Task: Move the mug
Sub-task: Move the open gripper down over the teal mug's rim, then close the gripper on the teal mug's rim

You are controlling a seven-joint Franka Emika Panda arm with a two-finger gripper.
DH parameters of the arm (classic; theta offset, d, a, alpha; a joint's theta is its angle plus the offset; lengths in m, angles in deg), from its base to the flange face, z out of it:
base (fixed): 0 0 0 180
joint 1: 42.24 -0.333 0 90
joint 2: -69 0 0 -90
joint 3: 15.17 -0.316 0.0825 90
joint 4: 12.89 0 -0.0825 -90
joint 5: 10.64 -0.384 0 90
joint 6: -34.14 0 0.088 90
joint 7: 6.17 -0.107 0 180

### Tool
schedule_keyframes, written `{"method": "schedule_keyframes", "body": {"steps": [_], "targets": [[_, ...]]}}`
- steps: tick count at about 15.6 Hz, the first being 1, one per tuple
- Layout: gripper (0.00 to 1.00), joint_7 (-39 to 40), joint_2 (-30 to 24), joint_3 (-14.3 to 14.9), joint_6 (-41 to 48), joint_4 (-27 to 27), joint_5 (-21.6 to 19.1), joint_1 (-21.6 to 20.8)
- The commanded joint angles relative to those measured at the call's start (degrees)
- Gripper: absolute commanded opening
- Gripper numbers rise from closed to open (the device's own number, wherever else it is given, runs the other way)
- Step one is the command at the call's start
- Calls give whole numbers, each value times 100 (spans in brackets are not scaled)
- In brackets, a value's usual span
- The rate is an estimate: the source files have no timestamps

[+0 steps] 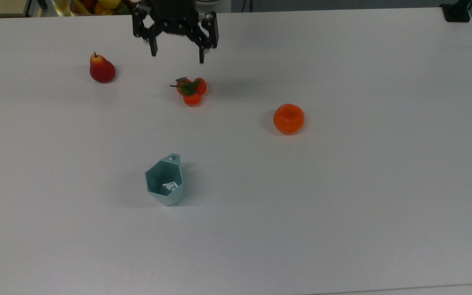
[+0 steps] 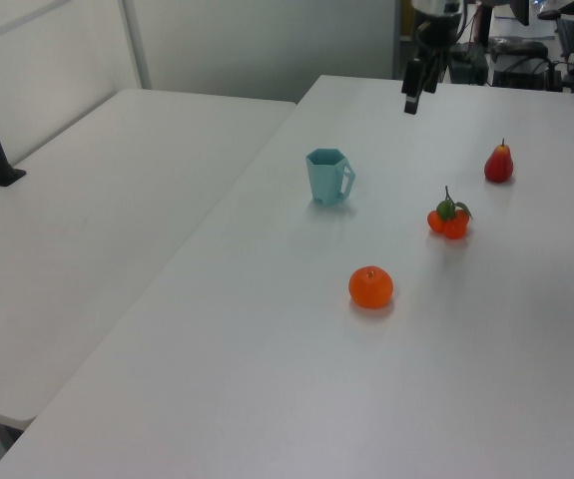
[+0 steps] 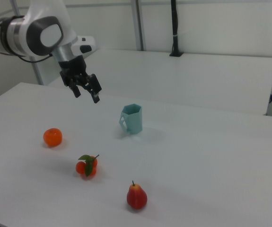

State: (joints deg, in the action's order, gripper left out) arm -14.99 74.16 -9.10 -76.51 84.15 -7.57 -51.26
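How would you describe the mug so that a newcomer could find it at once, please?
On the white table, the mug stands upright, apart from the pear, the orange and the leafy cluster of small oranges. It alone is pale teal, faceted and hollow.

White table (image 1: 383,184) bears mug (image 1: 164,183), orange (image 1: 288,119), pear (image 1: 101,69)

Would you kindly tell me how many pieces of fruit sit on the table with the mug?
3, counting the cluster as one: a pear at the top view's left, a leafy cluster of small oranges mid-table, and an orange to its right. Nothing hides any.
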Motion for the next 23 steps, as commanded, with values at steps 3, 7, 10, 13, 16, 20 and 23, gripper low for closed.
{"method": "schedule_keyframes", "body": {"steps": [3, 7, 10, 13, 16, 20, 23], "targets": [[100, -322, 976, 35, -1571, -18, -17, -39], [100, -787, 1566, 35, -2468, -27, 97, -39], [99, -937, 1918, 35, -2821, -36, 238, -12], [95, -937, 2208, 35, -3216, -175, 238, 120], [88, -938, 2463, 35, -3349, -282, 247, 190], [61, -937, 2490, 35, -3516, -265, 431, 172], [49, -937, 2499, 35, -3525, -264, 449, 164]]}}
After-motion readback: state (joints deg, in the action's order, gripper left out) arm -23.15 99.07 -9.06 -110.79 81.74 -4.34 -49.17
